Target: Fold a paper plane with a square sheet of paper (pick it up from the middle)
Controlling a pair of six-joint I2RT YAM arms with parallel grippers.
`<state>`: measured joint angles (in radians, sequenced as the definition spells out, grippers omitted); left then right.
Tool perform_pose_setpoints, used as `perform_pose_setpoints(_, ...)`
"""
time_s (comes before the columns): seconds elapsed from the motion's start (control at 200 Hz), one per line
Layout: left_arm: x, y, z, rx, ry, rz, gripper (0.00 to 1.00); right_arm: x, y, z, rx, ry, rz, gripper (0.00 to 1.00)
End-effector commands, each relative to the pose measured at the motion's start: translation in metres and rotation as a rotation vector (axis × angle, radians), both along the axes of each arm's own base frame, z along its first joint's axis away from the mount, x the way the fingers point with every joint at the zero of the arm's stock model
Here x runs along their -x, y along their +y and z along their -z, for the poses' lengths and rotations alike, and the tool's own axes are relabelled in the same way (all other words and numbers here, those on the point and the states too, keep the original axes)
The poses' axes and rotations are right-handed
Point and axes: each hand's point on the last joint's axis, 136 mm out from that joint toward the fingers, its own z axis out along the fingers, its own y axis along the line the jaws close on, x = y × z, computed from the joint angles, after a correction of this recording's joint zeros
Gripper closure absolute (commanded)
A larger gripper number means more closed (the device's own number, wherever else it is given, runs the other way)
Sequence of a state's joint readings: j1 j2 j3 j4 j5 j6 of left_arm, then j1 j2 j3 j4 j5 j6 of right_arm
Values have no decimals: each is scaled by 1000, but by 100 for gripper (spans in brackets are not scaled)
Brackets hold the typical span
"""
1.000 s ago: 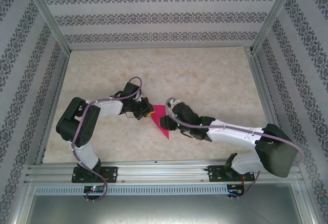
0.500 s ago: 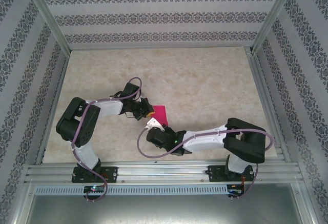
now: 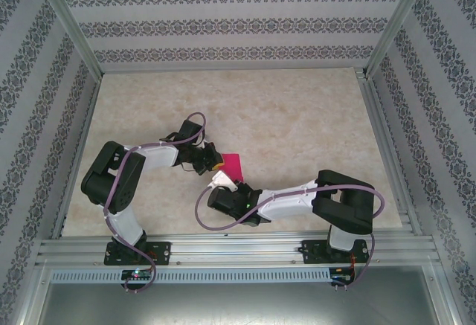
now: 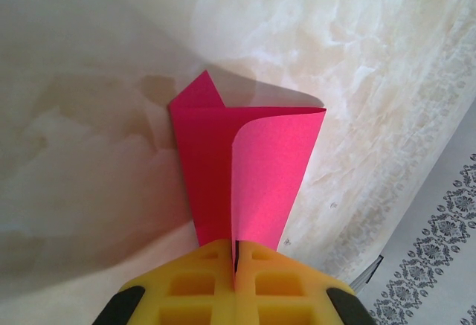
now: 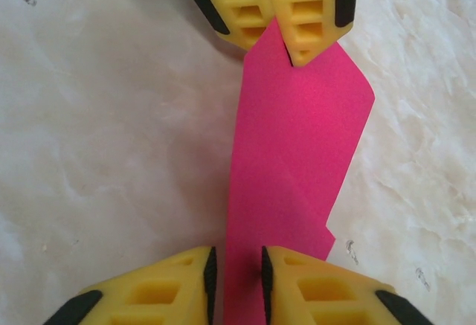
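Observation:
The square sheet of paper [image 3: 233, 166], magenta-pink and folded into a narrow wedge with a curling flap, is held near the table's middle. In the left wrist view the paper [image 4: 249, 165] fans out from my left gripper [image 4: 236, 254], whose yellow pads are shut on its narrow end. My left gripper [image 3: 216, 164] comes at it from the left. My right gripper [image 3: 225, 182] meets it from the near side. In the right wrist view the paper [image 5: 297, 146] runs between the pads of my right gripper [image 5: 236, 280], which stand open with a narrow gap. The left fingers [image 5: 297, 13] pinch its far end.
The marble-patterned table [image 3: 297, 117] stretches bare beyond and to both sides of the arms. Metal frame posts [image 3: 71, 35] and patterned walls close it in. The right arm's elbow [image 3: 346, 198] is folded back near its base.
The right arm swung from the paper's right side round to its near side and folded back. Its jaws narrowed around the paper. The left gripper kept its hold.

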<state>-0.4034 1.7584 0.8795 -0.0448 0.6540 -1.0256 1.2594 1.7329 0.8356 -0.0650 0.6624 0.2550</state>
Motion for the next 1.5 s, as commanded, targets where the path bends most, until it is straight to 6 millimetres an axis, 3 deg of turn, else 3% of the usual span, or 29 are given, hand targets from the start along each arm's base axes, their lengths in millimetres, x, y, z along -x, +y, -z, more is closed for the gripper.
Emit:
perform_pose_setpoints(0.0,-4,3,-13,-1,-28,5,95,-3,4,-3,16,-26,10,79)
perform_pose_setpoints(0.205,-3,4,-16,-4,-35,2,94,-4,3,-1,19,-23,18,92)
perform_pose_setpoints(0.415,-3,7,-21,-21,-42,1,90,-6,3,-1,-1,-19,27,98)
perform_pose_setpoints(0.62,-3,18,-31,-88,-69,-10,77,-6,6,1,-123,69,50,100)
perform_pose_setpoints(0.789,2,43,-38,-214,-97,-65,60,-3,17,-1,-369,219,23,100)
perform_pose_setpoints(1.024,12,71,-54,-313,-159,-120,46,-4,16,-13,-593,334,8,100)
perform_pose_setpoints(1.194,12,52,-50,-200,-133,-109,40,-5,15,-15,-615,328,-13,100)
perform_pose_setpoints(1.354,2,28,-41,-104,-79,-75,37,-7,12,-14,-593,303,-23,100)
perform_pose_setpoints(1.499,-6,19,-30,-97,-43,-42,37,-7,11,-13,-565,291,-39,100)
